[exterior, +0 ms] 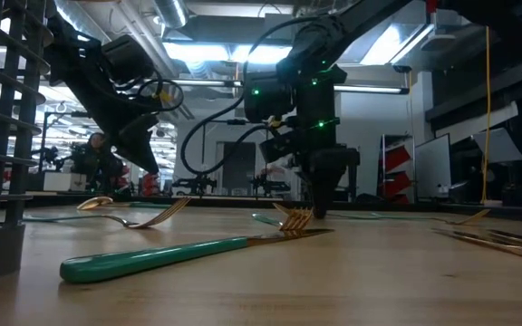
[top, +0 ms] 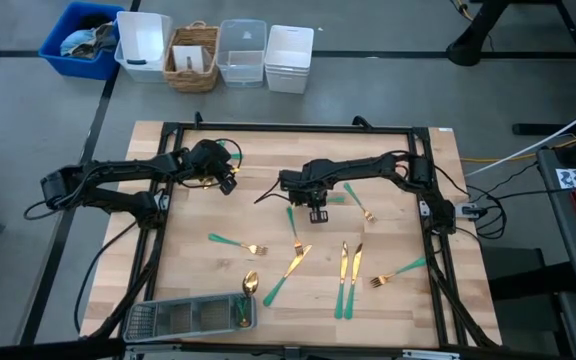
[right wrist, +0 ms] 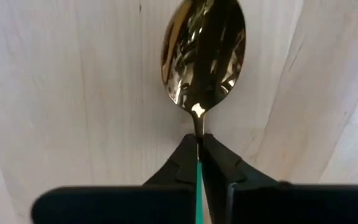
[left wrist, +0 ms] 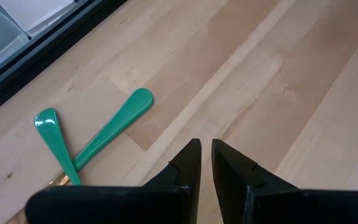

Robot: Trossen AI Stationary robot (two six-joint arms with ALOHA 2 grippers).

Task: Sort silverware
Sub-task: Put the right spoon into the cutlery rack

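The silverware lies scattered on the wooden table: a fork [top: 238, 243], a knife [top: 288, 273], a spoon [top: 251, 283], two knives [top: 346, 280] and three more forks [top: 400, 270] [top: 360, 204]. My right gripper [top: 316, 210] points down at mid-table, shut on a gold spoon [right wrist: 204, 50]. My left gripper [top: 230, 183] hangs at the far left, shut and holding nothing, above bare wood [left wrist: 205, 148]. Beside it two teal handles [left wrist: 114, 124] lie crossed. The grey mesh tray [top: 190, 317] stands at the near left edge. My right gripper pinches the spoon's thin neck [right wrist: 198, 142], where the gold stem meets the teal handle, between its two fingers. The fingers come from above, pointing down, and stand across the spoon. The spoon's bowl faces up, close over the wood; whether it rests there I cannot tell.
A black frame [top: 298, 130] runs around the table. Beyond the far edge stand a blue bin [top: 83, 40], a basket [top: 193, 58] and white and clear boxes [top: 288, 58]. In the low view a knife [exterior: 188, 254] and a fork [exterior: 290, 217] lie before the right gripper.
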